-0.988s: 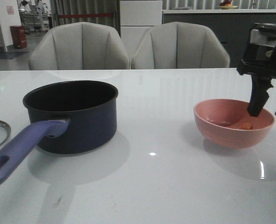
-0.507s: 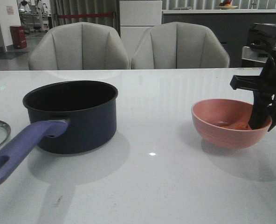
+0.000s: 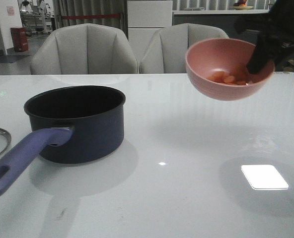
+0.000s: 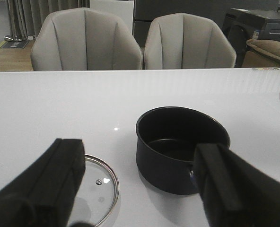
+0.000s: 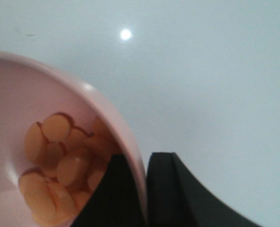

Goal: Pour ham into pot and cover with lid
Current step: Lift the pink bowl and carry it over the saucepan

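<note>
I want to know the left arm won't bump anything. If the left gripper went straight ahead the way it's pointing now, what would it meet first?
Probably the pot: in the left wrist view it sits ahead of the open left gripper, near its right finger. The lid lies lower, closer to the other finger. Depth is hard to judge.

Right gripper raised, jaws pinching a rim, left gripper jaws spread

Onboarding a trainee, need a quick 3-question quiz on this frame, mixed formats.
1. True or false: the pink bowl rests on the table.
2. Which gripper holds the bowl: A left, B right?
3. Fill in: the pot is ____ inside.

Key:
1. False; it is lifted, tilted, ham slices inside.
2. B; the right gripper pinches its rim. The left gripper is open, above the lid.
3. Empty.
</note>
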Controlling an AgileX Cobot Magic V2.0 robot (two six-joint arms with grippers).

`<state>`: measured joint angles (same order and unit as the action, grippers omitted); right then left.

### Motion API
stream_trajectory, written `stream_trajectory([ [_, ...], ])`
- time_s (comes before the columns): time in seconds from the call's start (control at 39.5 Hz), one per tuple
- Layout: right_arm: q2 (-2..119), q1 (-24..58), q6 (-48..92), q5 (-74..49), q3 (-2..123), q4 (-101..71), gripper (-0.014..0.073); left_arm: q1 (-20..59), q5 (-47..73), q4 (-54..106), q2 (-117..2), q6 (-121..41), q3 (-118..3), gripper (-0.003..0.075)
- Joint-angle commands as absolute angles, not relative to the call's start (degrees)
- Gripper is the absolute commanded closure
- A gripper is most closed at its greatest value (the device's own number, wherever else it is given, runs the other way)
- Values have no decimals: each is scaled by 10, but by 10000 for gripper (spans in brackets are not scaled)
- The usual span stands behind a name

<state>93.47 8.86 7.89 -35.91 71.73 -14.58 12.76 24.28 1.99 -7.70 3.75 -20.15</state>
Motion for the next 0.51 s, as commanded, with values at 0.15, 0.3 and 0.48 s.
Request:
stream_trajectory([
  [0.15,903,201,90,-350,805,-141,451,132,198,24,-83,38,-218,200],
  [0.3,917,240,88,-348,846,-141,451,132,198,24,-83,38,-218,200],
  [0.48,953,278,88,-349,895,-126,451,132,198,24,-83,38,-218,200],
])
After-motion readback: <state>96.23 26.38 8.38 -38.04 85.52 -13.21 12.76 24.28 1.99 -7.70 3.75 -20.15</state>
